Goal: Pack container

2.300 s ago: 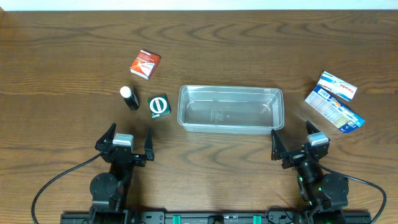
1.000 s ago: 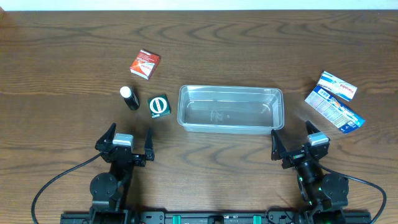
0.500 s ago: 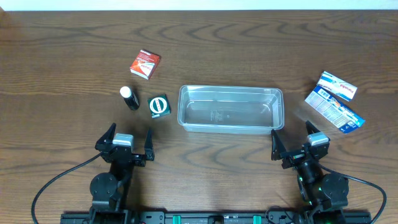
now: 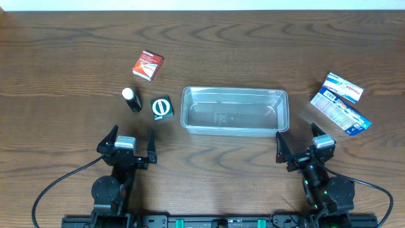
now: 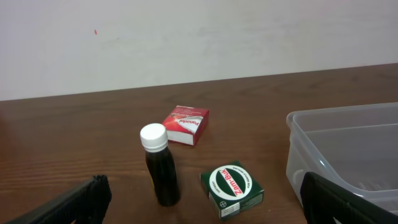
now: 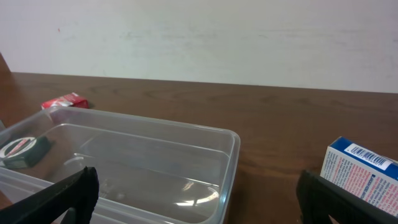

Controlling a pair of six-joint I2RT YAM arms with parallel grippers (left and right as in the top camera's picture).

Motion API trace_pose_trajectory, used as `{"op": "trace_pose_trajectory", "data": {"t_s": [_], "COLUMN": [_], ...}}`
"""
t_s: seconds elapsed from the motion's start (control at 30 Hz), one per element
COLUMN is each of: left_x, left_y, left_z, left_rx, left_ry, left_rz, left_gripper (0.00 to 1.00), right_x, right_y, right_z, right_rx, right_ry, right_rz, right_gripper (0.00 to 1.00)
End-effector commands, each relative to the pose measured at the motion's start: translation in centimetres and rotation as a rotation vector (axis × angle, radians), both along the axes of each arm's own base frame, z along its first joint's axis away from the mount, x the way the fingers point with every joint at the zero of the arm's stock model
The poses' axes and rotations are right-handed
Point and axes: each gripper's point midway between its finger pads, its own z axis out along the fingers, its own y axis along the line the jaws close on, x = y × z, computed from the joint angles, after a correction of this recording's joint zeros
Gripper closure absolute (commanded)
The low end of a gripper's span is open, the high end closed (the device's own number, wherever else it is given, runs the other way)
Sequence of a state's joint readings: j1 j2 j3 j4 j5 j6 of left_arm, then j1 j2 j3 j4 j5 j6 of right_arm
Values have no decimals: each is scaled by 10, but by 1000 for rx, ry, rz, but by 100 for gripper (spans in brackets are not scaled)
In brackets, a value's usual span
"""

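Container sits mid-tabletop, empty, long side toward you. Both arms are parked at the near edge. Left tool has its fingers spread wide and holds nothing. Right tool is the same, wide apart and empty. Nothing is packed yet, so the step in hand looks like the first pick.

Left of the container:
- The green box is just beside its left wall.
- The dark bottle stands upright, just left of the green box.
- The red box is farther back.

Right of the container, clear of it, are a blue box and a white-and-blue box. They touch or overlap; you can't tell which.

- **First pick:** go for the green box with the left tool, since it's nearest. It lies flat, so come straight down and close across two opposite sides.
- **Bottle:** keep the left-hand finger off it, as a brush would likely tip it.
- **Carry and release:** lift above the rim before you cross over, and let go low inside.
- **Container:** don't bump the wall. Thin clear plastic probably slides.
- **Right side:** use the right tool and take whichever box sits on top first.
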State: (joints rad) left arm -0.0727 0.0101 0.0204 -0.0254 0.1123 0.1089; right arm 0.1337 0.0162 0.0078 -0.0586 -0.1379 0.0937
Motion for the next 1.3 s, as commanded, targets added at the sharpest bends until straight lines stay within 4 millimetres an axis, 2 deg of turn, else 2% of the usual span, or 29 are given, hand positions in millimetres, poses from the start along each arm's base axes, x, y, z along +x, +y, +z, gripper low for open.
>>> {"op": "trace_pose_trajectory", "data": {"t_s": [0.0,0.7,0.93,1.1,1.27], "left_x": [-1,-1,-1,-1,-1], "left_y": [-1,-1,-1,-1,-1], "left_z": [-15,-15,-15,-15,-15], "left_rx": [5,5,5,5,5], "left_ry": [46,46,46,46,46], "left_rz": [-7,-7,-7,-7,-7], "left_gripper": [2,2,2,2,2], "right_x": [1,1,-1,-6,5], "right_y": [-4,-4,-3,-3,-2], "right_z": [0,2,34,50,90], "right_rx": [-13,-11,4,12,-50], "right_ry": [-7,-17,-122,-17,95], "right_rz": [-20,-21,-10,-11,-8], "right_gripper": [1,1,1,1,1]}}
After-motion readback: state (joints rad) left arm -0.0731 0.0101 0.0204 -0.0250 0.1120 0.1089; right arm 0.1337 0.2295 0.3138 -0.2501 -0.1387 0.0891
